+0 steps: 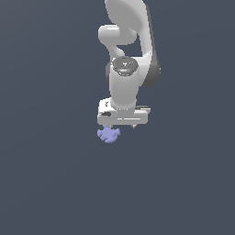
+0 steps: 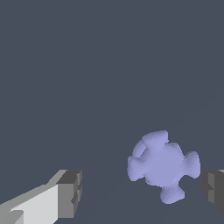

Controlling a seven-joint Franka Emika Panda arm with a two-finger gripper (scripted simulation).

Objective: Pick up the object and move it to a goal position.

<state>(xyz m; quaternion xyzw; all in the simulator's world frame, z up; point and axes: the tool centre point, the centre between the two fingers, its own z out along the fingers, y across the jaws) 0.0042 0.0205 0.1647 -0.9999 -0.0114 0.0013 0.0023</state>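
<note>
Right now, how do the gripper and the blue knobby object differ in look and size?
The gripper is white with dark grey fingertips; the object is periwinkle blue all over. The gripper is blocky and flat-sided; the object is lumpy with rounded knobs. The gripper is much wider than the object. In the wrist view the open fingers stand on either side of the object, apart from it.

An exterior camera looks steeply down on the arm from a distance, while the wrist camera peers closely past the claw (image 2: 140, 192); both show the object (image 1: 109, 134).
</note>
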